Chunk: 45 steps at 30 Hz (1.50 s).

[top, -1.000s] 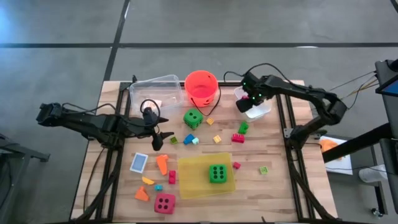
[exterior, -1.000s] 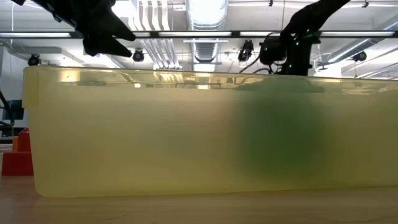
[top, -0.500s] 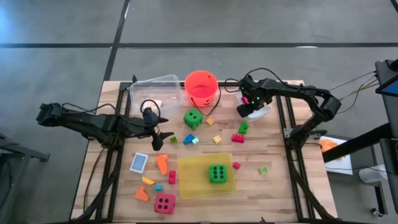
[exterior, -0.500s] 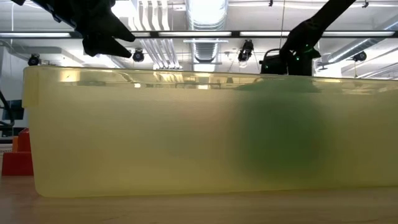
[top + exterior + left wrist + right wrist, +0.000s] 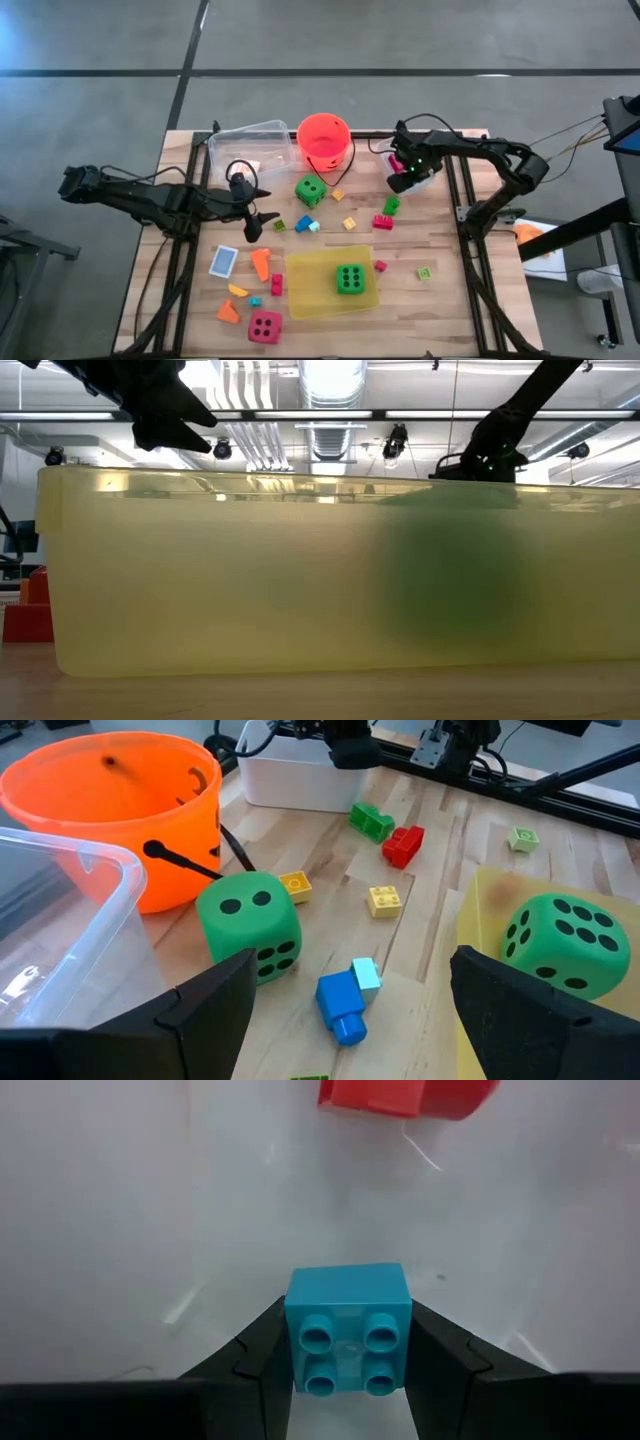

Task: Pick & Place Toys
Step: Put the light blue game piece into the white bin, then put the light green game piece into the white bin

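Die (image 5: 455, 575) perhaps, blurred behind tray (image 5: 200, 580)

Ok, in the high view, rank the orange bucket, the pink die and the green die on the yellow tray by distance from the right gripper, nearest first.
From the right gripper, which holds a teal brick over the white bin:
1. Orange bucket, alongside at the table's back edge.
2. Green die, on the yellow tray toward the front.
3. Pink die, front-left corner, plainly farthest.

Orange-red bucket (image 5: 323, 139) at table's (image 5: 440, 300) 12 o'clock, clear plastic bin (image 5: 248, 146) just beside it at 11 o'clock, small white container (image 5: 300, 775) toward 2 o'clock, flat yellow tray (image 5: 315, 285) near 6 o'clock.
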Each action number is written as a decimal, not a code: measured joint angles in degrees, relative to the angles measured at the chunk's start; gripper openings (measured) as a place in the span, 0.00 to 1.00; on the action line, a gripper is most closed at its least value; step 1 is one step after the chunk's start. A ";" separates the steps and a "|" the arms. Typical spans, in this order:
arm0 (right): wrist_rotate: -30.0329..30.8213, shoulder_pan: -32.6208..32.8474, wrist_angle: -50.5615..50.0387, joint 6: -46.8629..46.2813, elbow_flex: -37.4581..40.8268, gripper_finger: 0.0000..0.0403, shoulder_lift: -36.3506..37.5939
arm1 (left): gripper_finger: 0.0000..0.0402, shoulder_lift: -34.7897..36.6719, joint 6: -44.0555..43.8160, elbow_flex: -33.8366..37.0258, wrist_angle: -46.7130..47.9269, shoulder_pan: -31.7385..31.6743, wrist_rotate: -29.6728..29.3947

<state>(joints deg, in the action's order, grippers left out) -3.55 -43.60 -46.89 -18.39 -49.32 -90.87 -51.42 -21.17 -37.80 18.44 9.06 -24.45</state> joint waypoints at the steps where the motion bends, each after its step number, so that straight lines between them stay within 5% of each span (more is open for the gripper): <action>1: 0.00 0.00 -0.08 0.02 0.10 0.33 0.00 | 0.79 0.00 0.00 0.00 -0.02 0.00 0.00; 18: 0.32 0.05 1.09 0.63 0.15 0.46 0.00 | 0.80 0.00 0.17 0.00 -0.04 -0.02 0.02; 33: 0.62 0.06 0.62 2.11 0.06 0.47 0.21 | 0.80 0.00 0.15 0.00 -0.09 -0.04 0.02; 45: 0.72 0.09 -0.80 1.05 -0.18 0.48 10.72 | 0.80 0.00 0.13 0.00 -0.09 -0.04 0.02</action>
<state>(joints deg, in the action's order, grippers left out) -2.83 -43.51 -47.69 -17.34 -49.50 -80.15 -51.42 -21.04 -37.80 18.35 9.02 -24.43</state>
